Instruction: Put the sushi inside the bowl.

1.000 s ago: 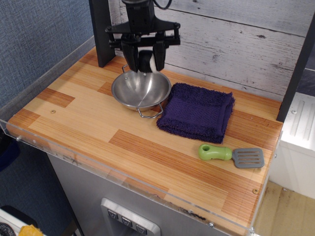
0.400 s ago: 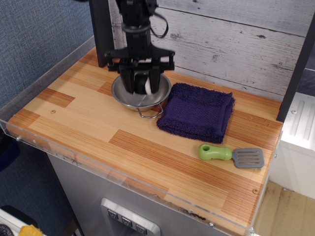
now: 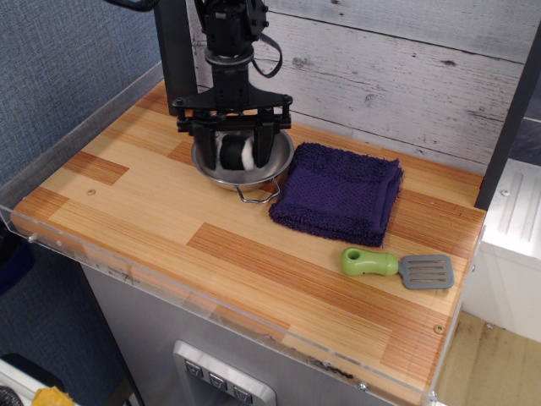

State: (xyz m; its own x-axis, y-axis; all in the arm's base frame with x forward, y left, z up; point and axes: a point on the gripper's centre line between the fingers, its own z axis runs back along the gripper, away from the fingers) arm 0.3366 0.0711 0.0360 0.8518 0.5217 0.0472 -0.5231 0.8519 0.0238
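— Where is the sushi (image 3: 235, 152) relative to the claw (image 3: 234, 155)?
— Right between the two fingers, in the upper left of the frame, low inside the bowl (image 3: 275, 167). No offset to either side; lying loose, not pinched as far as can be told.
— And the claw itself?
— Widely parted, wider than the roll, fingers clear of its dark sides. Pointing straight down from the arm above.
— Which way does the roll point?
— Tipped on its side: black band toward the left of the frame, white end face toward the right. Short axis of the cylinder running roughly left to right, about level. Filling colours too small to make out.
— Touching the bowl's floor?
— Hard to say; fingers hide the underside. Looks to be resting on the steel, well within the rim.
— So what does the coming move hinge on?
— Probably just lifting the open fingers clear, since the roll sits in the bowl's middle already. Might roll a little on its curved side, though the bowl walls should contain it.
— Anything nearby to mind?
— Purple cloth (image 3: 340, 193) just right of the bowl on the bench (image 3: 152, 211); spatula (image 3: 399, 267) well apart, lower right.
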